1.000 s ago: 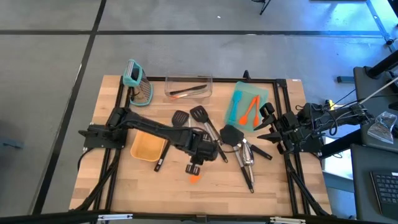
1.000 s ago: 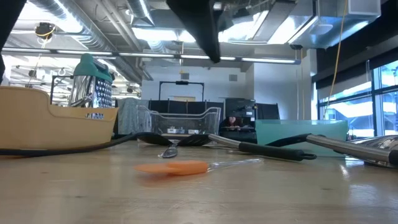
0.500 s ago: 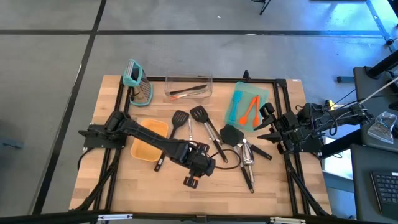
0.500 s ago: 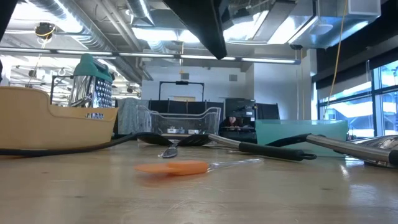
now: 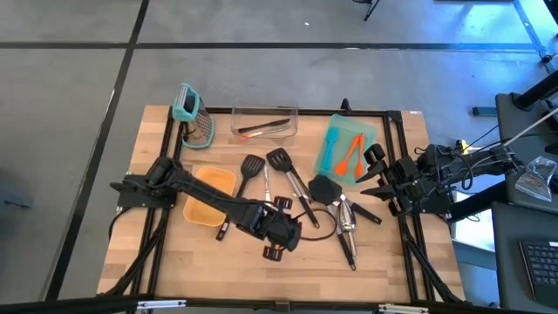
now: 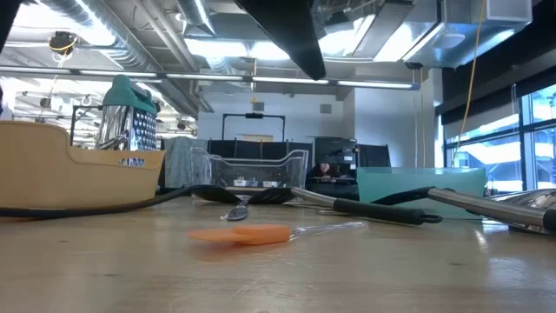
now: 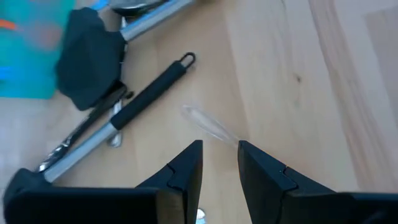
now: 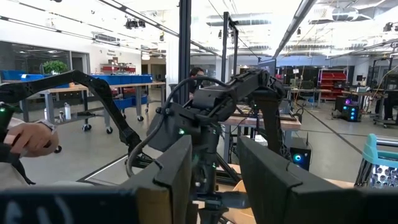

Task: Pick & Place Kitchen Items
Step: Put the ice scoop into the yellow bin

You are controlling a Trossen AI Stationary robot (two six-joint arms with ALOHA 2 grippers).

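Note:
An orange silicone spatula (image 6: pixel 239 234) with a clear handle (image 7: pixel 208 126) lies flat on the wooden table near its front middle. My left gripper (image 7: pixel 219 144) hovers open just above it (image 5: pixel 273 253), slanting down, and hides the orange head in the high view. The handle's end shows just ahead of the fingertips. Black slotted turners (image 5: pixel 279 160) and a silver utensil (image 5: pixel 345 220) lie loose mid-table. My right gripper (image 5: pixel 364 179) waits raised at the table's right edge, open (image 8: pixel 214 142) with nothing between its fingers.
A teal tray (image 5: pixel 364 133) with orange utensils sits at the far right. A clear bin (image 5: pixel 264 122) and a teal-handled grater (image 5: pixel 193 115) stand at the back. A yellow tray (image 5: pixel 207 206) lies partly under my left arm. Bare wood lies along the front edge.
My left gripper has swung toward the table's near edge and tipped, coming over the orange spatula. Its head showed in the high view a second ago and is now covered. The spatula itself has not moved.

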